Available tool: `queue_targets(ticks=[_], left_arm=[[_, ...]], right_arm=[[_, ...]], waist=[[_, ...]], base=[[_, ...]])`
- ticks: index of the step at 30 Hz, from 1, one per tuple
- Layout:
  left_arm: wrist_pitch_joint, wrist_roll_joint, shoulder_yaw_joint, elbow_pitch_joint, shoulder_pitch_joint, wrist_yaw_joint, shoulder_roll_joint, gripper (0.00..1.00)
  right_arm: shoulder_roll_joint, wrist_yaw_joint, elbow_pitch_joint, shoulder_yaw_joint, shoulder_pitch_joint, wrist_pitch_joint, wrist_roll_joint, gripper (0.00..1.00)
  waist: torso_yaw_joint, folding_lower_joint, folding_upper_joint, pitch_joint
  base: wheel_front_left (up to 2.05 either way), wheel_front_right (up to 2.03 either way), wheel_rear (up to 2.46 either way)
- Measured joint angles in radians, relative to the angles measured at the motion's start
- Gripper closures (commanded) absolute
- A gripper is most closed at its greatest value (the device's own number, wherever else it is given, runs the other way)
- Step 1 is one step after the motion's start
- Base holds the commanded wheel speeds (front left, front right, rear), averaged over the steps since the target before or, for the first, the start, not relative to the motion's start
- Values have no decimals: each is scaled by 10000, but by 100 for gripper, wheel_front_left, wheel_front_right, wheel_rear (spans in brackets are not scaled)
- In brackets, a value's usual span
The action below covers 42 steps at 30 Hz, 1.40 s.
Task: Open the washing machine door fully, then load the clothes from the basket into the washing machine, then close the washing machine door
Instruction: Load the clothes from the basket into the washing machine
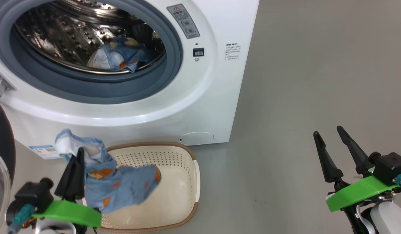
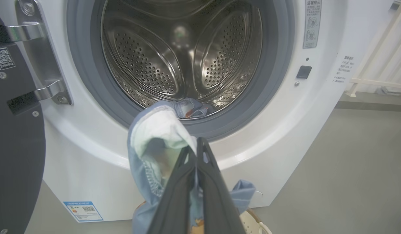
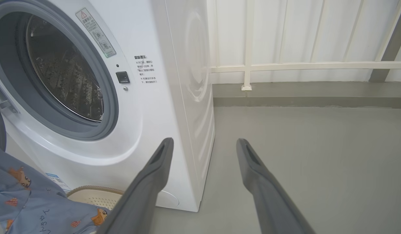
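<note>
One blue printed garment (image 1: pixel 122 187) hangs pinched tight in the left gripper (image 1: pixel 79 152) just above the basket (image 1: pixel 148 144), the drum mouth (image 1: pixel 57 39) of the washing machine (image 1: pixel 203 97) lying up and ahead of it, while the right gripper (image 1: pixel 328 130), spread wide and empty, sits well off right.

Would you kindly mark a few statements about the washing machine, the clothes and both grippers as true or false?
1. The left gripper is shut on a light blue garment. True.
2. The washing machine drum is empty. False: another blue garment lies inside.
3. The right gripper holds a cloth. False: its jaws are open, holding nothing.
4. The basket stands on the floor before the machine. True.
5. The washing machine door is shut. False: it stands open.
</note>
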<state>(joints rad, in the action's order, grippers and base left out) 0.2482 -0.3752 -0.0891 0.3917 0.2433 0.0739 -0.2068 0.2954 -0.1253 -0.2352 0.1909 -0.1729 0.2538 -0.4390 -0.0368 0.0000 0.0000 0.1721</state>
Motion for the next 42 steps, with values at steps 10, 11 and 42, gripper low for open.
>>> queue_targets(ticks=[10,11,42], left_arm=[[-6,-2,71,-1210,-1110,-286,0,100],[-8,-2,71,-1310,-1149,-322,-2,100],[-518,102,-107,-585,2705,-382,-502,100]], right_arm=[[-17,0,0,-77,206,0,0,0],[-21,0,2,-86,216,0,0,0],[-171,0,213,-291,-409,0,2,0]], waist=[[-22,0,0,-196],[-26,0,0,-192],[-322,2,0,1546]], base=[[0,0,0],[0,0,0],[0,0,0]])
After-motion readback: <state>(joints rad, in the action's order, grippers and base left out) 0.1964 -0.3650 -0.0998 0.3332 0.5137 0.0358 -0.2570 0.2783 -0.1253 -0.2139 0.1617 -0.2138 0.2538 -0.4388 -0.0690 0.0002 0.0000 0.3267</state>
